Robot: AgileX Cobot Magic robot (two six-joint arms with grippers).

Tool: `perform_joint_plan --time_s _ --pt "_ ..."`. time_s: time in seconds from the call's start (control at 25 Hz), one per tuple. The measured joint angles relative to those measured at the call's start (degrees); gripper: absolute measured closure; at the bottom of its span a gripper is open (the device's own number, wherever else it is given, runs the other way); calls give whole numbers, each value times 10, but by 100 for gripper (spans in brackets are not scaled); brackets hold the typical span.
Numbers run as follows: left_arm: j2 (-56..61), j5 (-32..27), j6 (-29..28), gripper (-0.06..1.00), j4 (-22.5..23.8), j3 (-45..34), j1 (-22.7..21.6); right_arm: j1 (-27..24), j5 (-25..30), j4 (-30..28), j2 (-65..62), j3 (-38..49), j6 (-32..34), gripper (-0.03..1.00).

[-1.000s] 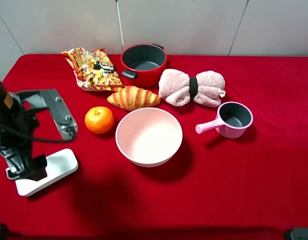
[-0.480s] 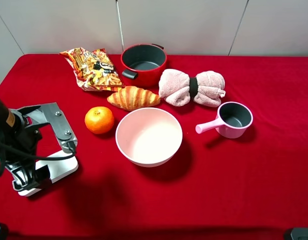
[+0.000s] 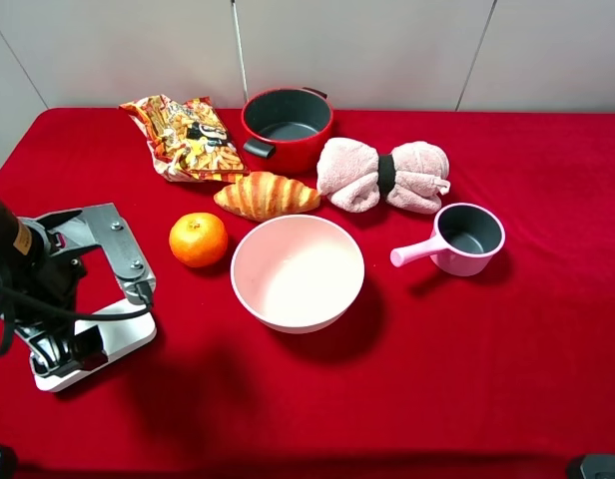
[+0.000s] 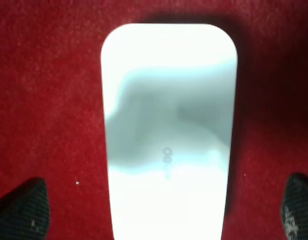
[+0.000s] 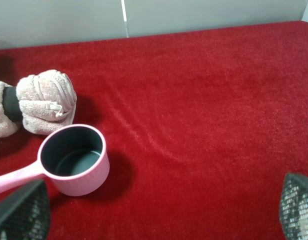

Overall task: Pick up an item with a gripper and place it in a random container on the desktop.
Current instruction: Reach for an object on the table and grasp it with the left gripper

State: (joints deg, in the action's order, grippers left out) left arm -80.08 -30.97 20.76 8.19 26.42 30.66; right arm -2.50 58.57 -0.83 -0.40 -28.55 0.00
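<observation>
White box (image 4: 169,135) — left hand (image 4: 159,210) wide open astride it.

A flat white box (image 4: 169,125) with rounded corners lies on the red cloth surface (image 4: 49,100), directly below the tool (image 4: 161,210) and running lengthwise away from it. The tool's dark, textured fingertips (image 4: 24,210) stand wide apart, one off each long side of the box, with red cloth between. A grey shadow crosses the glossy top, which bears a small faint mark.
</observation>
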Motion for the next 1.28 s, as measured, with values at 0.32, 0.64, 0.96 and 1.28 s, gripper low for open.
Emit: perform_joint_plan --time_s 0.32,0.64,0.96,1.28 --pt "1 32 -11 6 1 -27 0 0 0 0 0 0 0 28" --pt "-45 64 -20 7 1 -27 0 0 0 0 0 0 0 28" --pt "-112 104 -31 7 -2 -26 0 0 0 0 0 0 0 28" --pt "-136 119 -31 16 -3 -26 0 0 0 0 0 0 0 28"
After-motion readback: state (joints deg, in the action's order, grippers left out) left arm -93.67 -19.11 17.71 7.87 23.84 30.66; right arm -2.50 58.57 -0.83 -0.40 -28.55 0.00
